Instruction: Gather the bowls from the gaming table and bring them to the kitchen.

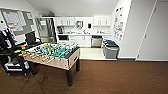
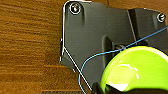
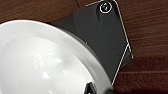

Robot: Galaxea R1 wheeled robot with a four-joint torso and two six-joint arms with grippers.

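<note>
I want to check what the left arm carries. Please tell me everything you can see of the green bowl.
The green bowl is bright lime, glossy like plastic, round, with a smooth rim and light glints inside. It shows close to the left wrist camera, over brown wood-look floor, its hollow side facing the camera. A dark part of the robot overlaps its near edge. A thin blue cord runs beside its rim.

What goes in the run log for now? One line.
left gripper: lime-green bowl | right gripper: white bowl | ahead: table-football table, kitchen beyond | floor: wood

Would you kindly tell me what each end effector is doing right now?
Left end effector: holding the lime-green bowl.
Right end effector: holding the white bowl.
</note>
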